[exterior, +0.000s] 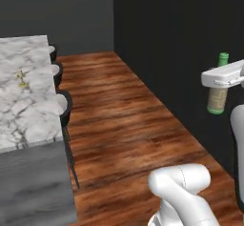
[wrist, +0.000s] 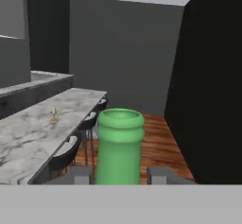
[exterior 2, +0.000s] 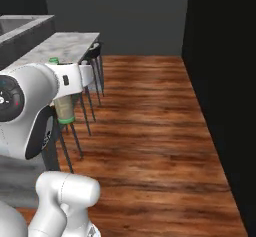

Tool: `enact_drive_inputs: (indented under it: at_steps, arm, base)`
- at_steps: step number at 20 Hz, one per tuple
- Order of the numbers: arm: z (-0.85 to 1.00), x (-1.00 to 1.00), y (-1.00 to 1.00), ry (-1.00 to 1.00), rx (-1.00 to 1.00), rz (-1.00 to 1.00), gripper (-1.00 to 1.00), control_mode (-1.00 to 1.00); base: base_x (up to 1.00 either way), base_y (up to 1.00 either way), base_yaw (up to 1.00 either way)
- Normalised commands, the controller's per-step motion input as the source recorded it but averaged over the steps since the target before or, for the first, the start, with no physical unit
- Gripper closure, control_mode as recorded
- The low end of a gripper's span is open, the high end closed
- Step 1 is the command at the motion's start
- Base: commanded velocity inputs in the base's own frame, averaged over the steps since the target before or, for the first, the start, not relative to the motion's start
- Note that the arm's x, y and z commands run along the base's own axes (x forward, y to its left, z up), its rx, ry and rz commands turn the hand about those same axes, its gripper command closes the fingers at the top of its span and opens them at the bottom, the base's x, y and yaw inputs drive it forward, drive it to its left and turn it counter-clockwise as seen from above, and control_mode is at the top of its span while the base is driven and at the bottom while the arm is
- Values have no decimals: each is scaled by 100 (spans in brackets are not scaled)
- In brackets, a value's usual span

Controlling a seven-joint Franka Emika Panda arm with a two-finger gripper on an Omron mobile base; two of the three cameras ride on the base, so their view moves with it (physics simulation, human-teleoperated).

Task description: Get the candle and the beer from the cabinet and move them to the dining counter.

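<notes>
I had the jaws closed on the small green glass beer bottle, held upright above the wooden floor. The cream candle on its brass holder stood on the white marble dining counter, well apart.

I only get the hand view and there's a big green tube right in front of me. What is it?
Observer: It's the neck of the beer. The left base view shows the whole bottle with a pale label, hanging upright in the gripper.
Operator: Is it over the counter yet?
Observer: No. In the left base view it hangs above the wood floor, apart from the dining counter.
Operator: What's that tiny yellow thing on the counter?
Observer: The candle, standing on the marble near the counter's middle.
Operator: Anything beside the counter?
Observer: Dark stools on thin legs line its edge in the right base view.
</notes>
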Motion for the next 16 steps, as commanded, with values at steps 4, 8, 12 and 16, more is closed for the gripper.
enact_drive_inputs:
  at_steps: [4, 8, 12, 16]
  arm:
    - [0, 0, 0, 0, 0, 0, 100, 100]
    - [0, 0, 0, 0, 0, 0, 100, 100]
    - [0, 0, 0, 0, 0, 0, 100, 100]
    - [0, 0, 0, 0, 0, 0, 100, 100]
  base:
    - [63, -55, 65]
    - [57, -89, 51]
    - [58, -87, 52]
    - [54, -77, 59]
